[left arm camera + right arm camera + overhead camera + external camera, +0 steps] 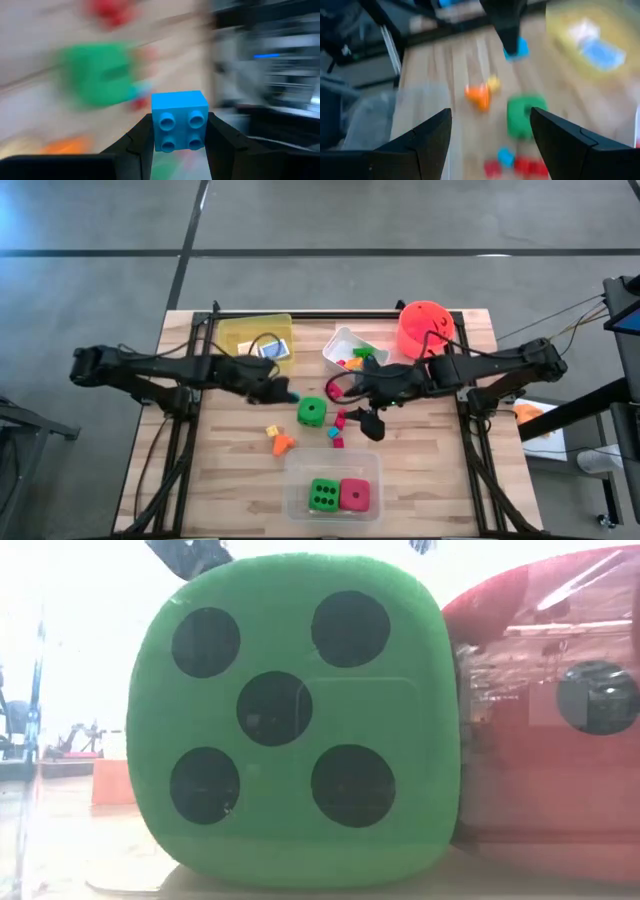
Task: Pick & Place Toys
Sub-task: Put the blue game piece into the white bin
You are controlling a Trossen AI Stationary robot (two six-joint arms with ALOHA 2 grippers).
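My left gripper (286,392) is shut on a small blue studded brick (179,120), just left of a green dotted die (312,412) that stands on the table. My right gripper (370,422) is open and empty, right of that die and over small red, pink and blue blocks (338,430). A yellow block (271,430) and an orange block (283,444) lie nearer the front. In the right wrist view the green die (524,116) and the orange block (479,96) lie ahead of the open fingers, and the held blue brick (517,48) shows farther off. My left gripper pinches the blue brick by two opposite side walls (156,131) between its two fingers (142,142), with the brick's studded face toward the wrist camera. The brick is lifted clear of the table.
A clear tub (332,470) at the front holds a green die (290,720) and a pink die (550,720). A yellow tub (240,335) with a blue tile, a white tub (340,340) with blocks and an orange bucket (425,327) stand along the far edge.
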